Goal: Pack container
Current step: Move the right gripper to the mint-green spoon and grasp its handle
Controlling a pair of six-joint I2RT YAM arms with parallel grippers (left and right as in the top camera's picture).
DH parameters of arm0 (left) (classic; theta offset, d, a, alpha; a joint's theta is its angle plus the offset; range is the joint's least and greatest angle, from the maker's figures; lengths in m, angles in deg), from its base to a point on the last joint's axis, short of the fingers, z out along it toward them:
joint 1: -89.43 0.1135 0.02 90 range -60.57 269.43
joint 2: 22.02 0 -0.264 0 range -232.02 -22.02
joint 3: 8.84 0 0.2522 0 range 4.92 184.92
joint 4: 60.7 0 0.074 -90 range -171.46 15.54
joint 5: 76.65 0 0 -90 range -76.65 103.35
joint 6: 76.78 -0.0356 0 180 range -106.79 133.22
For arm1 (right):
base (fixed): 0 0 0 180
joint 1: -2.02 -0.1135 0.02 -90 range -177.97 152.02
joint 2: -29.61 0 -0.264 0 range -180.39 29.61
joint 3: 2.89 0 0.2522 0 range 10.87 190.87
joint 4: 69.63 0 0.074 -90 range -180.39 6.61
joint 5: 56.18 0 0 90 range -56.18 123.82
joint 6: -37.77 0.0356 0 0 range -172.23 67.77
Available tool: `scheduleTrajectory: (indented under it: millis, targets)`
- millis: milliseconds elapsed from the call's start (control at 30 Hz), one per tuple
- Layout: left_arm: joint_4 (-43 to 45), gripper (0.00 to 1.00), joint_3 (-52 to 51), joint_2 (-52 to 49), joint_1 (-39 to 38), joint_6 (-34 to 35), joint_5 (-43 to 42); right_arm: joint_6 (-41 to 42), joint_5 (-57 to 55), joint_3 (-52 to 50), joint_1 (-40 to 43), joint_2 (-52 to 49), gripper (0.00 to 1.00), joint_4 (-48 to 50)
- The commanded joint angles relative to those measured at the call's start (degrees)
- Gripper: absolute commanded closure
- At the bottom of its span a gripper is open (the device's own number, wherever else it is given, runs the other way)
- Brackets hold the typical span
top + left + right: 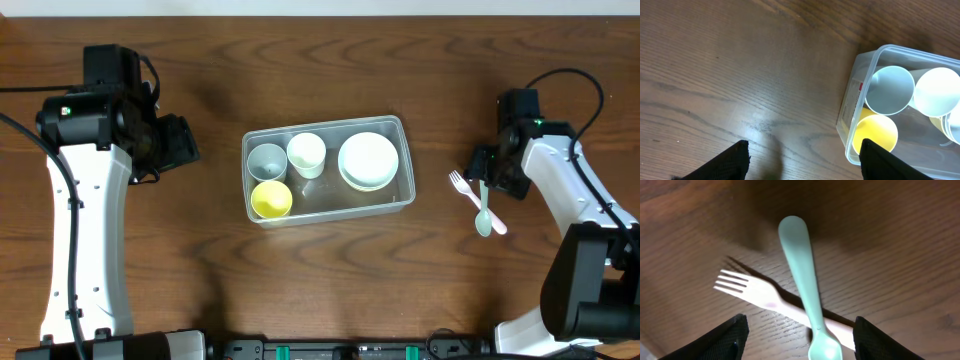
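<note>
Dark wood-grain tabletop (320,290) is carrying everything you are working with. Your container (325,197), the clear tub, is sitting near the middle of it. It is holding a grey-blue cup (266,160), a white cup (306,154) and a yellow cup (271,199) at its left end, and a white bowl (368,160) at its right end. Your left hand (805,152) is hovering over bare wood just left of the container, its fingers standing apart and gripping nothing. Your right hand (800,330) is hanging well to the right of the container, its fingers likewise spread and empty. It is hanging directly over a mint-green spoon (802,280) that is lying across a pale fork (747,291); the two are touching where they cross, both resting on the tabletop outside the container.
</note>
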Motion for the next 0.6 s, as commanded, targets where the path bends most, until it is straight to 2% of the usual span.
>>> scheduleTrajectory:
  millis: [0,567]
  targets:
    - [-0.37,0.29,-0.22,-0.11,0.31,-0.09,-0.37,3.76,-1.25,-1.92,1.16,0.20,0.31,1.07]
    - [-0.42,0.29,-0.22,-0.11,0.31,-0.09,-0.37,4.24,-1.49,-8.11,3.21,0.20,0.31,9.09]
